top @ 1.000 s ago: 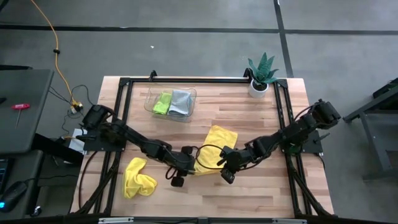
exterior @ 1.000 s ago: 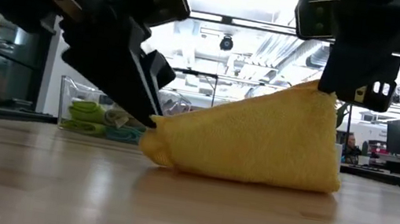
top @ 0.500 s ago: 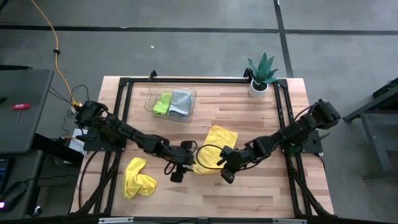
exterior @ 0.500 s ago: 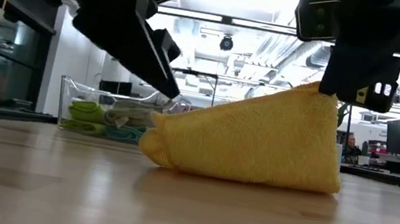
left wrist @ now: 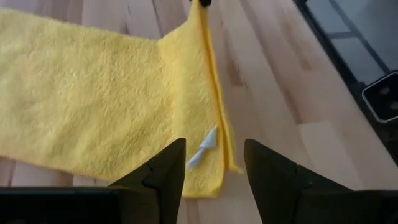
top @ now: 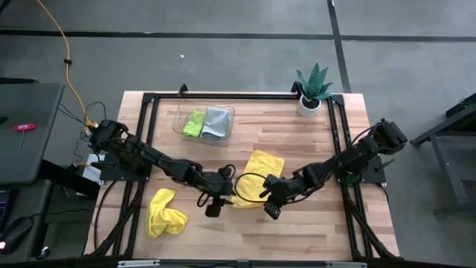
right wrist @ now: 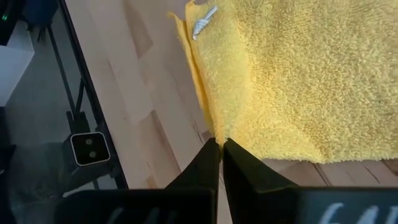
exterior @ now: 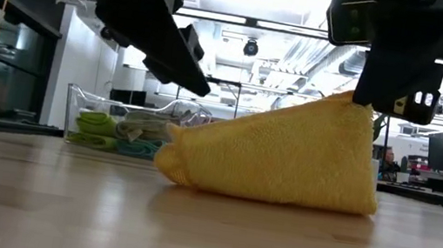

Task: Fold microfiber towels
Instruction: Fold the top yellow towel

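Yellow towel [top: 258, 175] mid-fold, centre table.
Right gripper [top: 268, 202] pinches its 5 o'clock corner; left gripper [top: 212, 202] released. Folded towels in tray [top: 179, 123] at 11; crumpled towel [top: 165, 211] at 8 unfolded.

Left end effector [left wrist: 211, 168] hangs parted; right end effector [right wrist: 219, 155] pinched closed

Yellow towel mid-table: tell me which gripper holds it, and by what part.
The right gripper pinches the yellow towel at its edge, lifting that corner. The left gripper is open above it, holding nothing.
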Robot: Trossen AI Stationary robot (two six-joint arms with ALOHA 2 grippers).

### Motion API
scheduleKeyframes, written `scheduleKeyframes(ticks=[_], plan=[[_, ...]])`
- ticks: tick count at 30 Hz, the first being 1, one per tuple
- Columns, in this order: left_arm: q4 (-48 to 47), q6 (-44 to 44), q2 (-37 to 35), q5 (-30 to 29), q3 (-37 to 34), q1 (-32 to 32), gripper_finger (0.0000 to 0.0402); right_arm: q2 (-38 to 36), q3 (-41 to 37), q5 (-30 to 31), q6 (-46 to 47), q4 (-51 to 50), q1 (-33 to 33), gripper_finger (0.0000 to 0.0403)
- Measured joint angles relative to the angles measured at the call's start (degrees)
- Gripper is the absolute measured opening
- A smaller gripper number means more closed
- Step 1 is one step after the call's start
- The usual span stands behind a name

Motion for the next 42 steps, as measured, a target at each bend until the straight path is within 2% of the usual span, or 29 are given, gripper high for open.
scheduleKeyframes(ticks=[17,22,30,37,42], plan=[[11.5,-1.5,8.0,-2.0,0.0,-0.7,0.0228,0.0,0.0,1.4,0.5,-0.3,0.0,0.0],[12.5,-2.3,10.9,-3.1,0.0,-0.7,0.023,0.0,0.0,1.4,0.5,-0.3,0.0,0.0],[8.9,-3.3,11.1,-4.5,0.0,-2.6,0.023,0.0,0.0,1.4,1.2,-0.4,0.0,0.0],[5.3,-3.1,11.1,-11.0,0.0,-3.3,0.023,0.0,0.0,1.4,1.2,-0.4,0.0,0.0],[3.9,-3.1,11.1,-12.3,0.0,-4.2,0.0219,0.0,0.0,1.4,1.2,-0.4,0.0,0.0]])
